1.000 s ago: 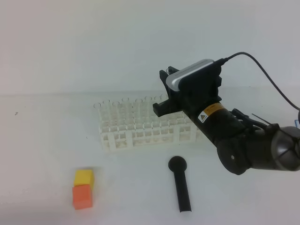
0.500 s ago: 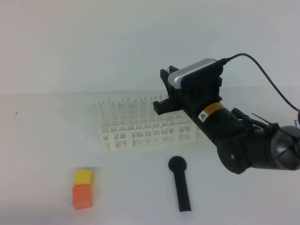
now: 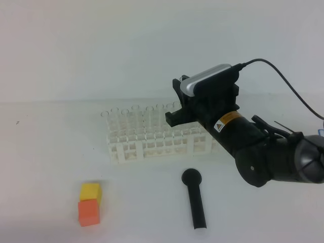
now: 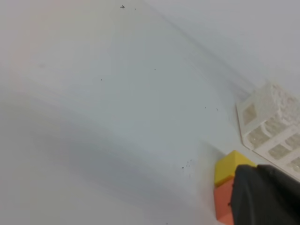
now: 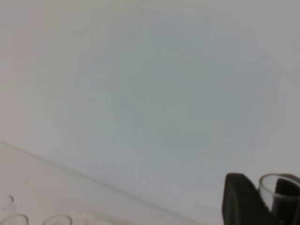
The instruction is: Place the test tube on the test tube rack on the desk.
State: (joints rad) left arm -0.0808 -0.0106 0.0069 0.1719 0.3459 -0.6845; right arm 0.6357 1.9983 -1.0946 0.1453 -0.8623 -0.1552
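Now the right tool [image 3: 174, 107] reaches in over the test tube rack's [image 3: 152, 136] right end near the table's [image 3: 45, 152] far edge, pinching the test tube [image 5: 277, 191]; yellow warning sticker [image 3: 226, 121], unreadable.

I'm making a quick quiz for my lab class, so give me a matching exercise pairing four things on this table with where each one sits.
Things:
1. white plastic lattice test tube rack
2. black round-headed stick tool
3. yellow cube
4. clear glass test tube

Places:
A. directly behind the orange cube, touching it
B. between the fingers of the right claw
C. at the back of the pale white desk, near the wall
D. lying in front of the rack's right part

Pairs: 1-C, 2-D, 3-A, 4-B
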